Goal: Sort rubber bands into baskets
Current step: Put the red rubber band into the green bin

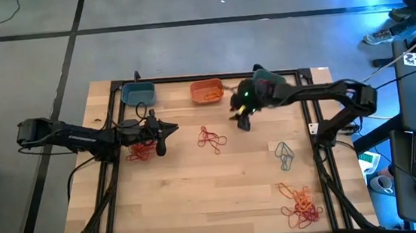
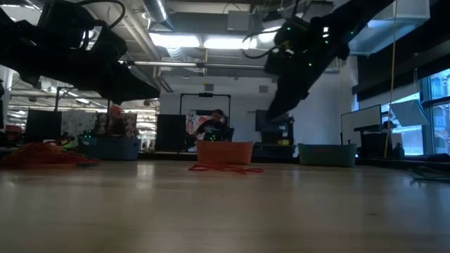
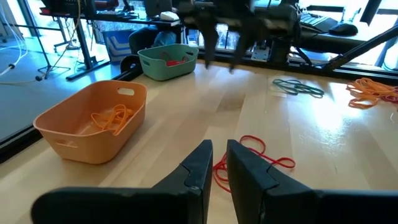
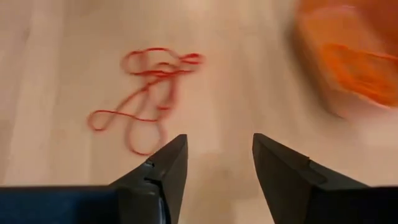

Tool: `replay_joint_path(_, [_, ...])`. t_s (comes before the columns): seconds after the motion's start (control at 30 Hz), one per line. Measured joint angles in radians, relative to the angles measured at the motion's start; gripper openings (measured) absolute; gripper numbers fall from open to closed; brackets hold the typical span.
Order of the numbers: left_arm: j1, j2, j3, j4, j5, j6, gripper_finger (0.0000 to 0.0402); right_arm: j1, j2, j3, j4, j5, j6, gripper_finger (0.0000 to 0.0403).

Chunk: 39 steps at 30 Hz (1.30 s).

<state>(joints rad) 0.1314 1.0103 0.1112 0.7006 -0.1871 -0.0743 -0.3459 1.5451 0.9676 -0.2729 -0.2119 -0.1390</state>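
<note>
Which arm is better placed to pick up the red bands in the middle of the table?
Probably the right. Its open pincer hovers just beside the red bands; the left pincer sits farther off, by another red pile.

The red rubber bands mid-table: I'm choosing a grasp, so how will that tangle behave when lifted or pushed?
The red rubber bands lie as thin, looping strands flat on the wood, so they are probably floppy and would droop from the open right tool. The loops cross one another, so several may lift together. Pushed, they would likely drag and bunch, not roll.
</note>
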Motion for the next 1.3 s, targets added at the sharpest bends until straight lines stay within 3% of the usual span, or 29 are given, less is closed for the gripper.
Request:
replay_joint_path(0.27, [0.0,0.0,0.0,0.001,0.0,0.0,0.0045,0.13,0.167,0.0,0.113,0.069,0.015,0.0157])
replay_joint_path(0.53, [0.001,0.0,0.0,0.005,0.0,0.002,0.0045,0.157,0.283,-0.001,0.155,0.088,0.085,0.0122])
replay_joint_path(0.73, [0.001,0.0,0.0,0.004,0.0,0.003,0.0045,0.157,0.305,0.001,0.157,0.088,0.084,0.0084])
replay_joint_path(0.93, [0.001,0.0,0.0,0.004,0.0,0.003,0.0045,0.157,0.305,0.001,0.154,0.087,0.062,0.0011])
replay_joint_path(1.0, [0.001,0.0,0.0,0.004,0.0,0.005,0.0045,0.169,0.305,0.001,0.154,0.092,0.051,0.0007])
replay_joint_path(1.3, [0.001,0.0,0.0,0.014,0.0,0.005,0.0045,0.238,0.215,-0.002,0.044,0.341,0.039,0.0006])
